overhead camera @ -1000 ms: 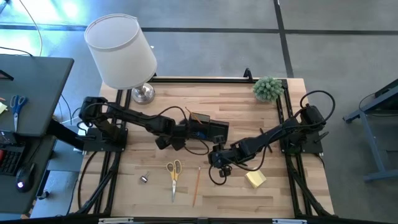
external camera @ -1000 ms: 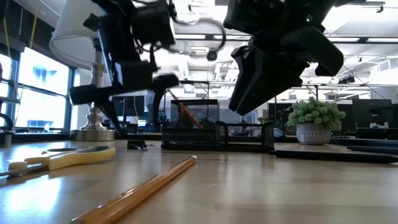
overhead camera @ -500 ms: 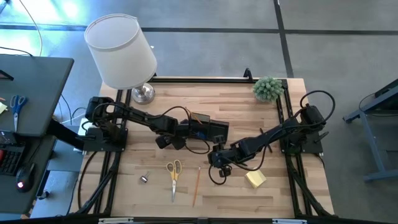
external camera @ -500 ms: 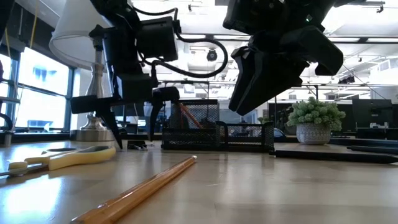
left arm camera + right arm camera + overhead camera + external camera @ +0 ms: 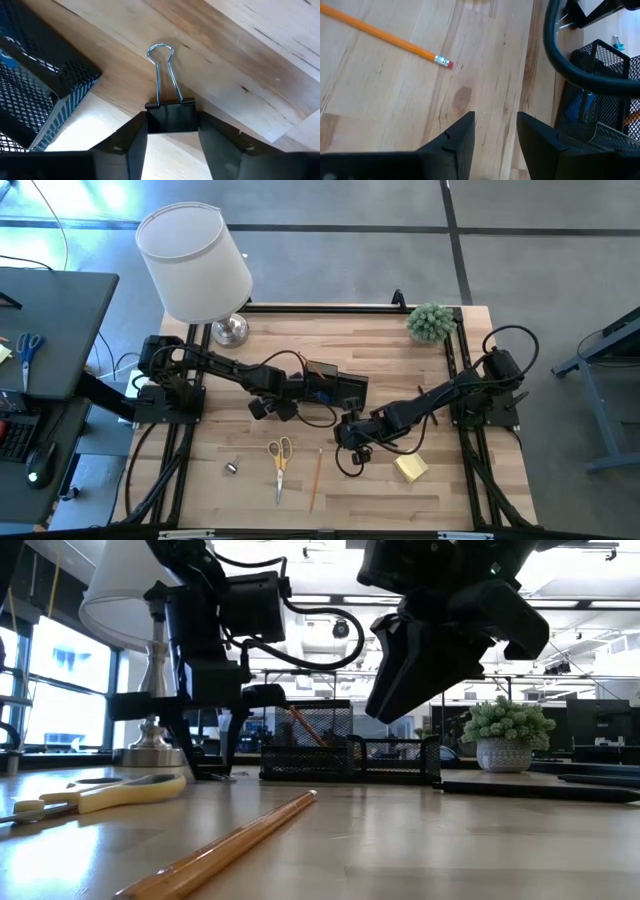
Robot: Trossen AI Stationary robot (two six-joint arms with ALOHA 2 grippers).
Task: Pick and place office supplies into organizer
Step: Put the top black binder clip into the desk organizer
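A black binder clip (image 5: 171,119) with silver wire handles (image 5: 161,70) lies flat on the wood just left of the black mesh organizer (image 5: 335,386). My left gripper (image 5: 172,131) is down at the table (image 5: 210,772) and shut on it. My right gripper (image 5: 495,125) hovers open and empty on the organizer's near side (image 5: 350,437), close to a pencil's eraser end (image 5: 445,62). Yellow-handled scissors (image 5: 280,460), that pencil (image 5: 316,478), a yellow sticky pad (image 5: 410,468) and a small clip (image 5: 230,468) lie on the near half of the table. My left gripper pinches the binder clip by the two sides of its black body (image 5: 150,120), one finger (image 5: 135,140) on each side. The fingers come from above, pointing down. The clip lies flat on the table, its wire handles pointing away from the fingers.
The organizer (image 5: 350,755) holds a pencil and some blue items. A white-shaded lamp (image 5: 195,260) stands at the far left corner and a small potted plant (image 5: 430,322) at the far right. Another pencil lies between the scissors and the sticky pad.
My left gripper has come down to the table left of the organizer, and its fingers have drawn closer together around the binder clip. The clip has stayed on the wood.
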